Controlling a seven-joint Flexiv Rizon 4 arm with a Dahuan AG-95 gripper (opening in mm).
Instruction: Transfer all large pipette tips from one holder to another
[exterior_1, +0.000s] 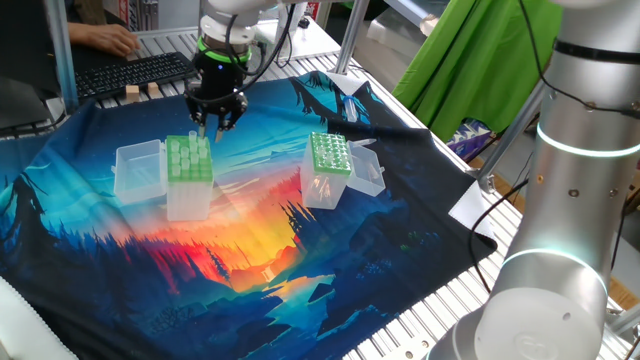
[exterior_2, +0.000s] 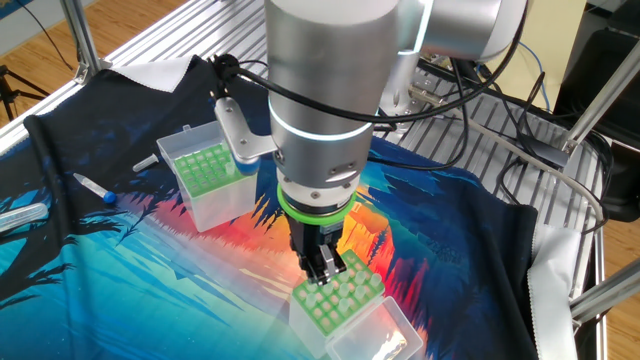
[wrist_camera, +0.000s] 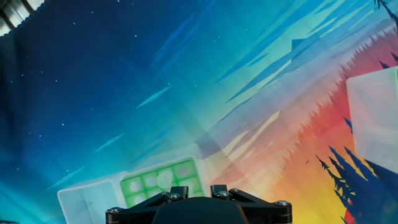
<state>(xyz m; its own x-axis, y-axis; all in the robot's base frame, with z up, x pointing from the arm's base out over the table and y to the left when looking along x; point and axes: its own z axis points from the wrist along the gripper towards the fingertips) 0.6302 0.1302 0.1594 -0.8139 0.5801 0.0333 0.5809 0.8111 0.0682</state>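
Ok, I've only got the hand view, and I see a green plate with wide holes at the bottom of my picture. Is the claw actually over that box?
Observer: Yes. From the side, the claw hangs above the wide-holed holder, near one edge of its top, pointing straight down.
Operator: And the pale block on my right?
Observer: That's the other box. It has a darker green top with many fine holes, and its clear lid lies open beside it.
Operator: Anything else lying about?
Observer: A pen-like thing with a blue end lies off to one side, apart from both boxes.
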